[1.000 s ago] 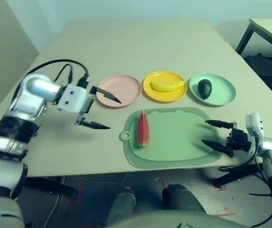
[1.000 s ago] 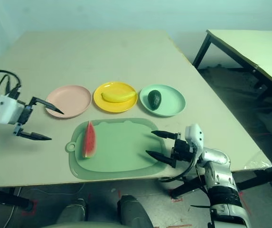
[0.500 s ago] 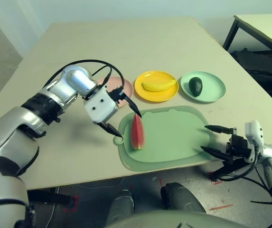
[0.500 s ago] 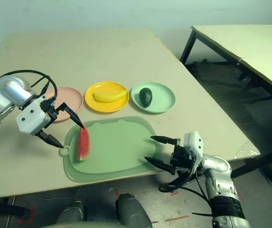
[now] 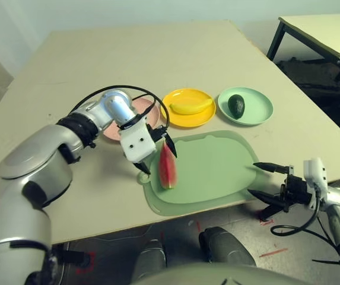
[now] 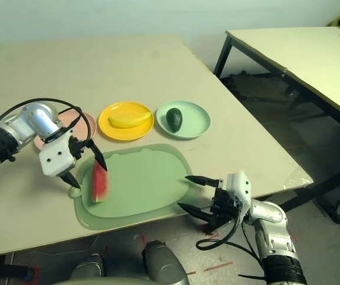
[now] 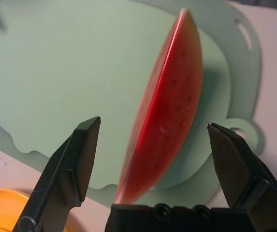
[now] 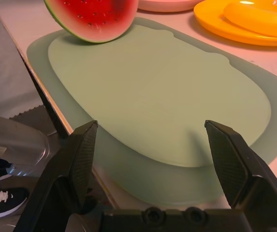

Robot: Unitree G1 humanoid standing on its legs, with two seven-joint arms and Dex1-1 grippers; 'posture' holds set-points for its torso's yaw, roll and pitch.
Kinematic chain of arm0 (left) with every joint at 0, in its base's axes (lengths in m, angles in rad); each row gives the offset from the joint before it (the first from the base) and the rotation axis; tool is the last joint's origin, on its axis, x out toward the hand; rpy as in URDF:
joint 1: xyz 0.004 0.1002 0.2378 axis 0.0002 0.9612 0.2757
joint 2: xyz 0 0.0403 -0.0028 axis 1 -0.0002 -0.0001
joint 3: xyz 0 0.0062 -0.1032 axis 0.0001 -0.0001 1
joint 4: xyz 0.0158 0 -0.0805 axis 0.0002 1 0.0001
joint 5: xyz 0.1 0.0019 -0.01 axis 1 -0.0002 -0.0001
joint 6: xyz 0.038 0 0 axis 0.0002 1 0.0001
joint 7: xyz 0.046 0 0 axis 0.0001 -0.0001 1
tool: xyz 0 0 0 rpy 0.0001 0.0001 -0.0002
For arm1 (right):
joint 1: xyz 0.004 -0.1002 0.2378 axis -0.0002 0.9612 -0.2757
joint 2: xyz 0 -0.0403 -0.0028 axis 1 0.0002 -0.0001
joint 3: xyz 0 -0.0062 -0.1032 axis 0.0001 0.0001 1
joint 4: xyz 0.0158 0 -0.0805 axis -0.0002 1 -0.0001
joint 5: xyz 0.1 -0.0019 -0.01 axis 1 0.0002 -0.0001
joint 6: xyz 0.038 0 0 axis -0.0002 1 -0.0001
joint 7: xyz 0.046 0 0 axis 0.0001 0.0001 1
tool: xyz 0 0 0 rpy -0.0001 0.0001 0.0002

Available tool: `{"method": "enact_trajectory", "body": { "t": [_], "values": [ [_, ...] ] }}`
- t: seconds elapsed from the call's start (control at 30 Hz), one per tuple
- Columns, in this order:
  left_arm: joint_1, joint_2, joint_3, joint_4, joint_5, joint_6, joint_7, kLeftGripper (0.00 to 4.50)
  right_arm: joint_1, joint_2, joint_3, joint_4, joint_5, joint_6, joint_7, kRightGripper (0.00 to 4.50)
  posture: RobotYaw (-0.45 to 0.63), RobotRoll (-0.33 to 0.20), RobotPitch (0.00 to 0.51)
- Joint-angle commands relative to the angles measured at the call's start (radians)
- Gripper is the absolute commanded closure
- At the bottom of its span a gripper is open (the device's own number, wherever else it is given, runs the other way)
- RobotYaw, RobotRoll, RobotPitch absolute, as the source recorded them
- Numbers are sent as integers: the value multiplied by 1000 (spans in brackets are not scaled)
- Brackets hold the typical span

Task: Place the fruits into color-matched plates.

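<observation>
Gripper on right arm (image 5: 251,178), black two-fingered, at the right end of the big rounded pale green mat (image 5: 214,169); claw wide, nothing in it. On the mat's left part: red toy watermelon wedge with green rind (image 5: 168,169), long axis running roughly away from robot, slightly aslant. Left gripper (image 5: 161,164) at the wedge, clearly the nearer arm; claw wide and empty, one finger to each side in the left wrist view, so a closing should pinch across the long axis. Contact can't be told. Just beyond the mat's left end, pale pink round plate (image 5: 111,132), partly behind the left arm, bare where seen; likely the wedge's target. Beyond mat's middle: yellow round plate (image 5: 187,121) bearing curved yellow banana (image 5: 191,107). Beyond mat's right part: mint green plate (image 5: 257,110) with dark green oval avocado (image 5: 236,107). Versus a second ago: left gripper has come in from left of the mat to the wedge; fruits and plates unchanged relative to the mat.
</observation>
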Motion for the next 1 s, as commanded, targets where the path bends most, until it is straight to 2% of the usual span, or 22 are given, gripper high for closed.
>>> {"method": "enact_trajectory", "body": {
  "t": [0.03, 0.27, 0.43, 0.57, 0.7, 0.8, 0.87, 1.0],
  "values": [
    [41, -8, 25, 4, 23, -5, -6, 0, 3, -4, 11, -14, 6, 6, -6, 26, -316, 0, 36],
    [100, -13, 38, -15, 34, 12, -6, 0, -12, -9, 17, -13, 5, 19, -13, 26, -323, 0, 26],
    [137, -45, 80, 35, 85, -7, -6, 0, 9, -9, 25, -48, 8, 36, -17, 26, -330, 0, 24],
    [154, -103, 189, 128, 201, -54, -6, 0, 31, -13, 32, -68, 5, 40, -16, 26, -331, 0, 25],
    [164, -134, 282, 180, 290, -55, -5, 857, 34, -18, 37, -79, 1, 41, -16, 0, -330, 0, 27],
    [171, -147, 329, 194, 333, -50, -6, 1921, 31, -21, 41, -78, 1, 39, -15, 0, -329, 0, 27],
    [173, -153, 348, 198, 355, -53, -6, 2405, 26, -22, 44, -76, 0, 35, -13, 0, -329, 0, 27],
    [177, -157, 368, 198, 372, -36, -6, 2407, 16, -23, 48, -73, 0, 33, -15, 0, -326, 0, 27]
  ]
}}
